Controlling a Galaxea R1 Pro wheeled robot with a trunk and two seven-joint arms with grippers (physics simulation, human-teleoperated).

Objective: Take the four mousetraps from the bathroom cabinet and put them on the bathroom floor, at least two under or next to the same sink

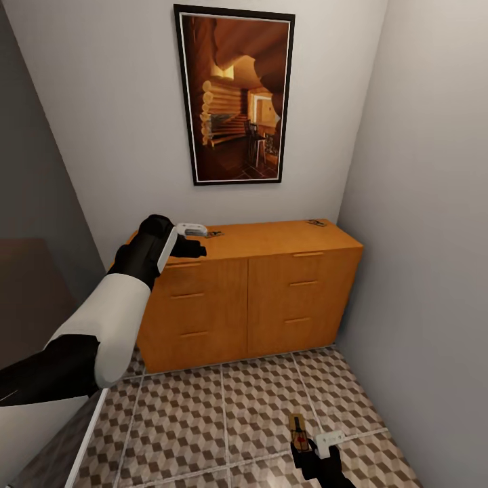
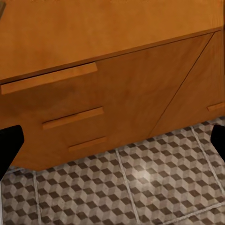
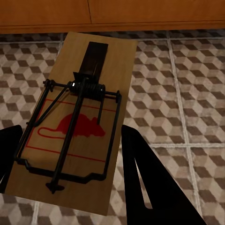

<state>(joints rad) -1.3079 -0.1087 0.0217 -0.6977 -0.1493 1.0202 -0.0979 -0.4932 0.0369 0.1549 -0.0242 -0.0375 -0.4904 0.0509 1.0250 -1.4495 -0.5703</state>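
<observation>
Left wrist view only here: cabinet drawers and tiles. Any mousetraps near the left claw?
Observer: Yes. One mousetrap lies on the cabinet top, just beyond the open left claw.
Operator: Others up there?
Observer: A second mousetrap sits at the top's far right corner.
Operator: Right claw?
Observer: The right claw grips a third mousetrap low over the bathroom floor.

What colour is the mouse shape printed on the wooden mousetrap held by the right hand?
Red, on the flat pale-wood mousetrap; the right wrist view shows it best.
</observation>
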